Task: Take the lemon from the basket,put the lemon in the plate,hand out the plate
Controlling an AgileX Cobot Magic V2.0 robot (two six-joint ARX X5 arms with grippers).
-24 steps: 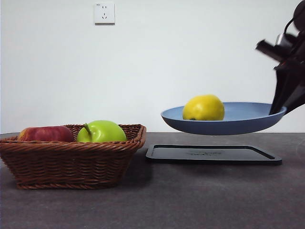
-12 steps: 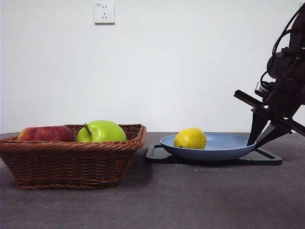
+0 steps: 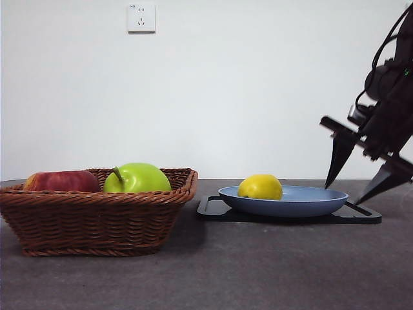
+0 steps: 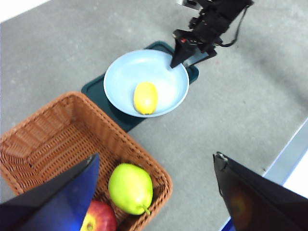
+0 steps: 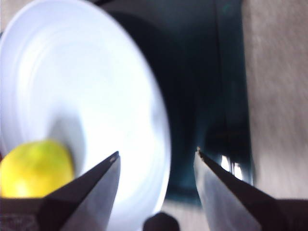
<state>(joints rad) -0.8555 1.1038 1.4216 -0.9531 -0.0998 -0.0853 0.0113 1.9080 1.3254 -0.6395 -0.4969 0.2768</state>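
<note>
The yellow lemon (image 3: 259, 186) lies in the light blue plate (image 3: 303, 201), on its side nearer the basket. The plate rests on the black tray (image 3: 290, 216). My right gripper (image 3: 344, 194) is open and empty, its jaws spread just above the plate's rim on the side away from the basket. The right wrist view shows the plate's rim (image 5: 96, 96) between the jaws of my right gripper (image 5: 157, 151), and the lemon (image 5: 33, 168). My left gripper (image 4: 156, 155) is open and empty, high above the brown wicker basket (image 4: 48, 139). It looks down on the lemon (image 4: 145, 97) and the plate (image 4: 125, 77).
The basket (image 3: 97, 219) stands at the left and holds a green pear (image 3: 137, 177) and a red apple (image 3: 61, 181). A white socket (image 3: 141, 17) is on the wall. Grey tabletop lies in front of the tray.
The plate with the lemon came down from the air onto the black tray. My right gripper let go of its rim, opened and rose slightly.
</note>
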